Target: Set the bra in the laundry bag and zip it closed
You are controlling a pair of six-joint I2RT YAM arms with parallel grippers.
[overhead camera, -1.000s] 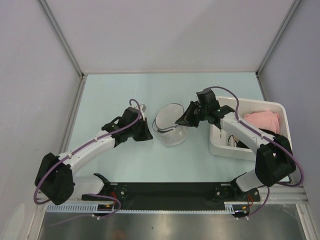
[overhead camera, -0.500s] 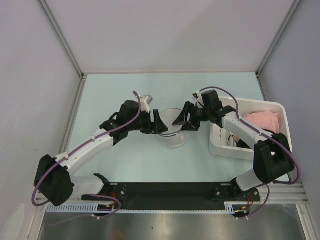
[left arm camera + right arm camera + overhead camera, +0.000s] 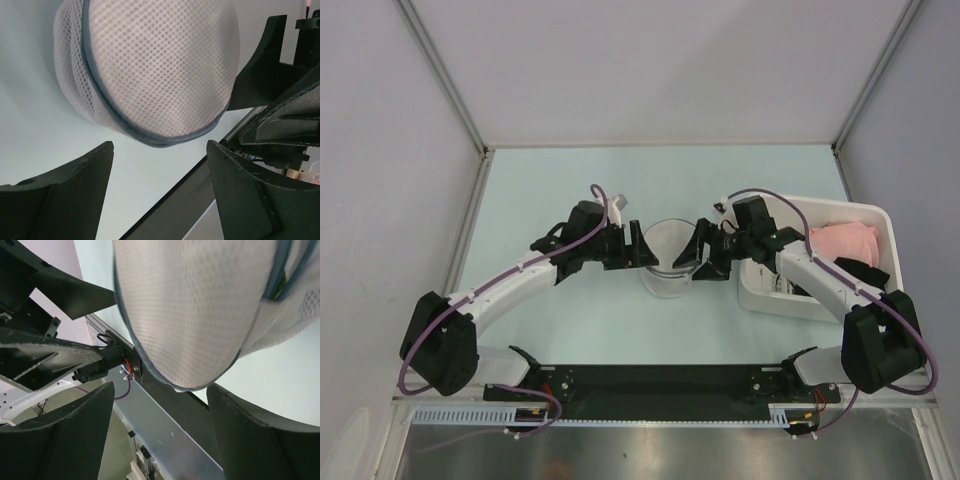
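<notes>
The laundry bag [image 3: 667, 258], a round white mesh pouch with a dark zipper rim, lies on the table between my two arms. In the left wrist view the laundry bag [image 3: 155, 65] fills the upper part, just ahead of my left gripper [image 3: 159, 150], which is open and empty. My left gripper [image 3: 641, 248] sits at the bag's left edge. My right gripper [image 3: 696, 256] sits at its right edge, also open. From the right wrist, the laundry bag [image 3: 200, 310] bulges just beyond my right gripper [image 3: 160, 390]. The bra does not show plainly; only a thin dark sliver sits in the rim gap.
A white rectangular bin [image 3: 775, 298] stands at the right, holding a pink garment [image 3: 842, 240] and a black garment [image 3: 868, 270]. The black base rail [image 3: 650, 380] runs along the near edge. Grey walls enclose the table on three sides.
Both grippers went from shut to open. The left gripper moved right, up to the bag's left edge. The right gripper dropped slightly toward the bag's right edge.
</notes>
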